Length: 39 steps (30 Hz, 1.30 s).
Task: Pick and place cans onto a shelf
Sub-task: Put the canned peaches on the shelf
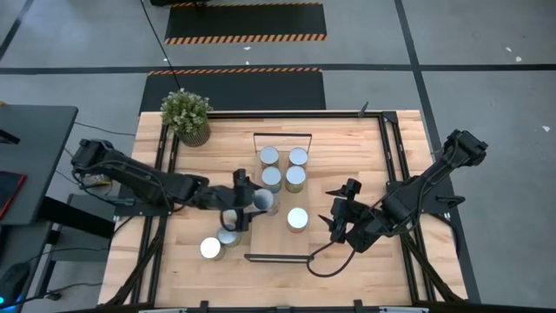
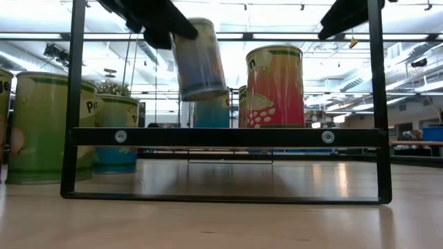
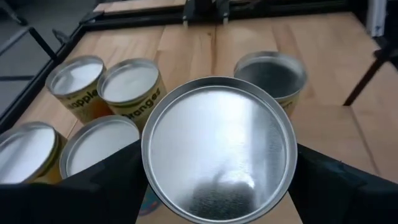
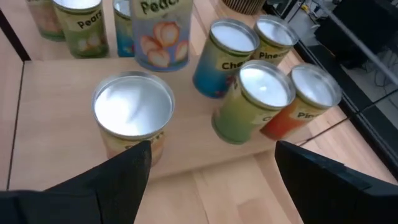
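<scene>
The left gripper (image 1: 241, 207) is clamped on a can (image 2: 199, 58), one finger on each side of its body, and holds it lifted clear of the wood at the left edge of the shelf (image 1: 321, 187). In the low view this can hangs tilted, its top leaning to the left, so its long axis is not quite upright. My reading is that the coming move depends on this: the bare shelf surface lies just to the right of and below the held can, so it must travel a little right, straighten, and go down.

Three more cans (image 1: 211, 248) wait on the table just near and left of the left gripper, off the shelf. On the shelf, a block of four cans (image 1: 284, 168) stands toward the far side, and a single can (image 1: 298, 218) stands alone toward the near right.

The right gripper (image 1: 334, 217) hovers just right of that single can, its fingers apart and holding nothing. It is the nearer arm to that can, but farther from the off-shelf cans.

The held can hides its own landing spot from the left wrist view, and I count nine cans overall.
</scene>
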Each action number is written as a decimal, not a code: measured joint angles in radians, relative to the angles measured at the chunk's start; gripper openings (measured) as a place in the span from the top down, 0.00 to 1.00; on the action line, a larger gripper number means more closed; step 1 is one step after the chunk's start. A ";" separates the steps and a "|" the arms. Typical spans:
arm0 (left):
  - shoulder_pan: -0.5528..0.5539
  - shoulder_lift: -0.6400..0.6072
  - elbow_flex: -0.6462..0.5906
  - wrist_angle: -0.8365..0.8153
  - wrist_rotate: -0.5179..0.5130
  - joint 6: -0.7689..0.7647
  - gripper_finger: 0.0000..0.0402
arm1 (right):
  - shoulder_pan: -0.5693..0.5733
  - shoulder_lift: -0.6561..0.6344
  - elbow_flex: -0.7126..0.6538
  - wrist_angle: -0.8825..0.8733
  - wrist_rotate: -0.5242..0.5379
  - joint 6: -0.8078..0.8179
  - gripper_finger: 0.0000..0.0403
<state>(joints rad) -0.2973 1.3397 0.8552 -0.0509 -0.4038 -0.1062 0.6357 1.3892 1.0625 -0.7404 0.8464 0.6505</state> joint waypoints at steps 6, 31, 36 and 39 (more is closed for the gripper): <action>0.012 0.069 0.049 -0.069 0.034 0.005 0.18 | 0.000 0.000 -0.055 0.064 0.000 0.000 0.13; 0.053 0.176 0.056 -0.076 0.045 0.099 0.12 | 0.021 0.000 -0.060 0.256 -0.033 -0.168 0.13; 0.054 0.176 0.055 -0.077 0.038 0.095 0.12 | 0.006 0.000 -0.097 0.281 -0.018 -0.189 0.13; 0.054 0.176 0.055 -0.077 0.028 0.091 0.12 | -0.007 0.000 -0.104 0.284 -0.034 -0.181 0.13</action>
<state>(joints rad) -0.2428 1.5162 0.9099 -0.1274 -0.3753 -0.0152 0.6292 1.3891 0.9582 -0.4569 0.8123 0.4697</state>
